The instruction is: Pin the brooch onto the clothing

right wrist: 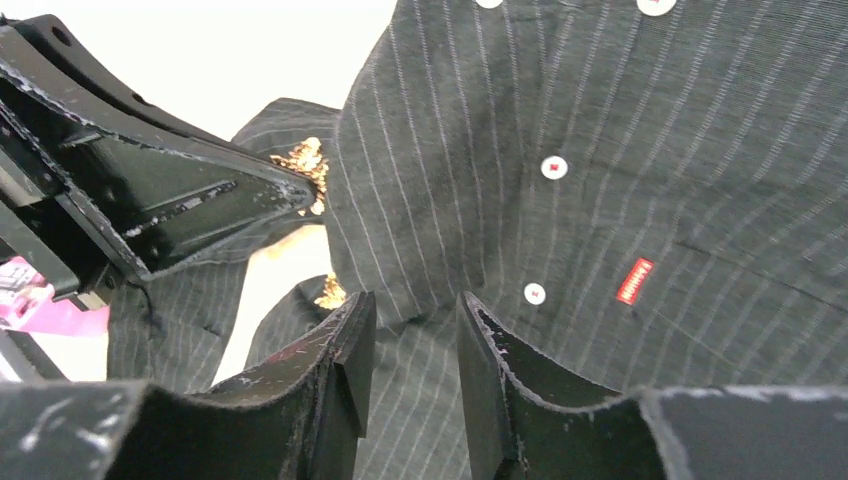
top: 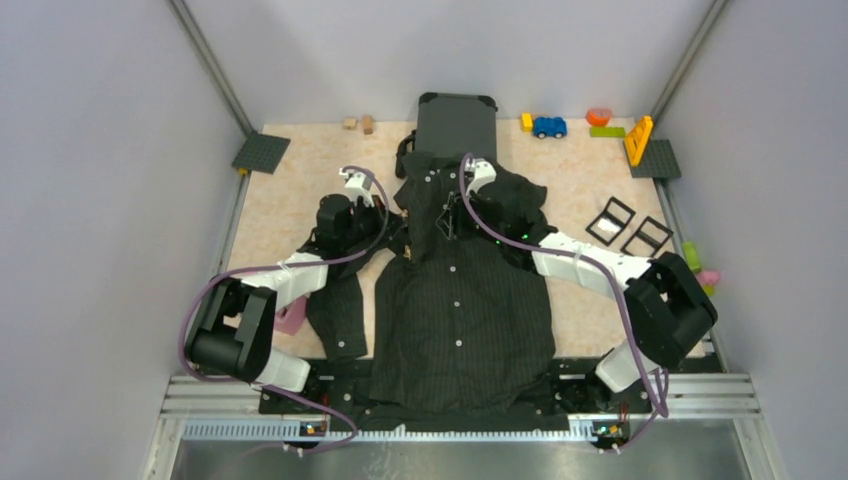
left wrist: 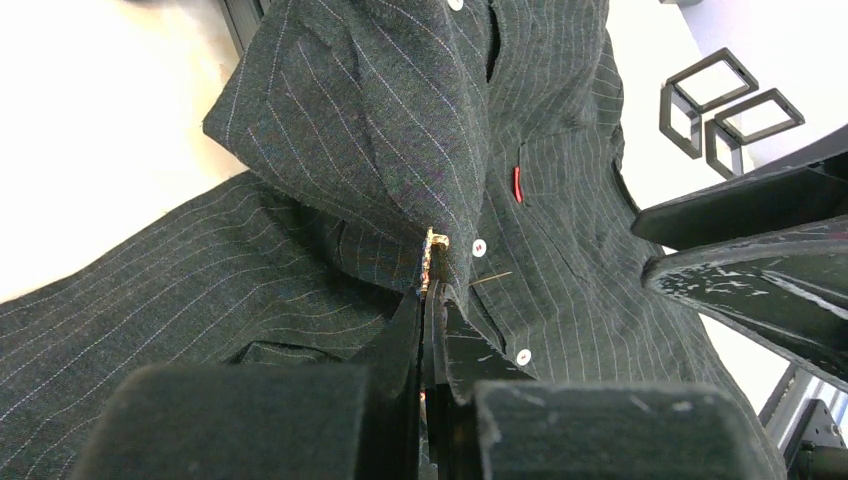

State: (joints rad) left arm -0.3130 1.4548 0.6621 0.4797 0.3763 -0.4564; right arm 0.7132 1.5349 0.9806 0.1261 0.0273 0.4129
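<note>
- Brooch (left wrist: 436, 252), gold-coloured, is being pinched at the tips of the left end effector (left wrist: 428, 300), whose fingers are pressing together on it. A thin pin is sticking out toward 3 o'clock in the left wrist view.
- The brooch is sitting right against a raised fold of the shirt (top: 460, 310), next to the button placket. Whether the pin is passing through the cloth I cannot tell.
- The shirt is lying face up in the middle of the bench (top: 290, 200), with its collar pointing to 12 o'clock and its hem hanging over the near edge at 6 o'clock.
- A red tag (left wrist: 517, 184) is showing on the chest, just beside the row of white buttons (right wrist: 553, 167).
- The right end effector (right wrist: 412, 305) is hovering over the chest with its fingers spread and striped cloth showing in the gap.
- A dark suitcase (top: 456, 120) is lying at 12 o'clock from the collar, touching it.
- A blue toy car (top: 549, 127) is sitting at 1 o'clock, and two black frames (top: 630, 228) are lying at 3 o'clock, both apart from the shirt.
</note>
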